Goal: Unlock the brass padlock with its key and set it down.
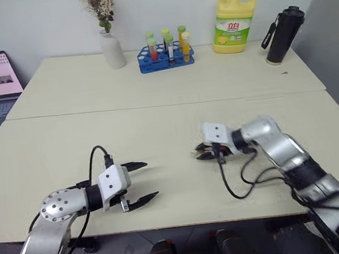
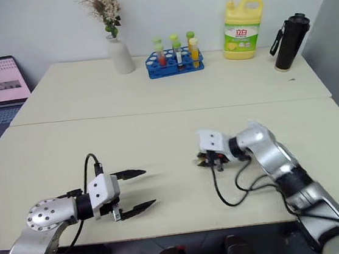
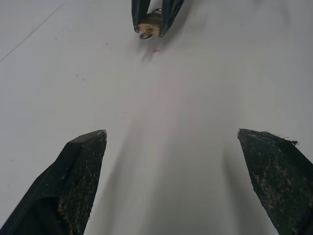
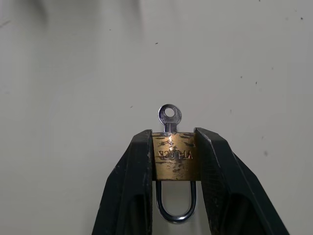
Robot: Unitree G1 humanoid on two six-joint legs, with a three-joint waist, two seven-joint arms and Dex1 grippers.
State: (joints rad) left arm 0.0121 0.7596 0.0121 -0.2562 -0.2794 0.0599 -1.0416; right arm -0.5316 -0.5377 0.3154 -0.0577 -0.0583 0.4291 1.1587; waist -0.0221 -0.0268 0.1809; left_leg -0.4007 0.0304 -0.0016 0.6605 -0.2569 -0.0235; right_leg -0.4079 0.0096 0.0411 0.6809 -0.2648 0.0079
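Pinching the padlock (image 4: 173, 157) by its two narrow brass sides, the right gripper (image 4: 173, 161) has it squarely between its fingers (image 4: 128, 181), just above the table (image 1: 157, 122). The shackle (image 4: 174, 205) loops back between the fingers toward the wrist, and the key (image 4: 169, 116) stands out beyond the fingertips, its blade seated in the keyway and its round bow free. From the left wrist view the same lock (image 3: 149, 22) hangs ahead of the left gripper (image 3: 183, 147), well apart from its tips, key bow facing them.

The left fingers (image 1: 134, 166) are spread wide with nothing between them, pointing across toward the lock.

By my reading, the lock is light, rigid and smooth: brass faces and a polished shackle will slide under rubberless pads if the squeeze slackens, yet nothing here is fragile except the thin key, which could bend or twist out if pushed sideways. Its small body leaves little surface, so the present hold on the flat sides looks like the right one; it keeps both the bow and the shackle clear.

For the turning, the bow is the only place to take hold, flat faces between the left pads, gripped near its rim. The turn should follow the key's own axis, since any side load would lever the lock out of the right fingers.
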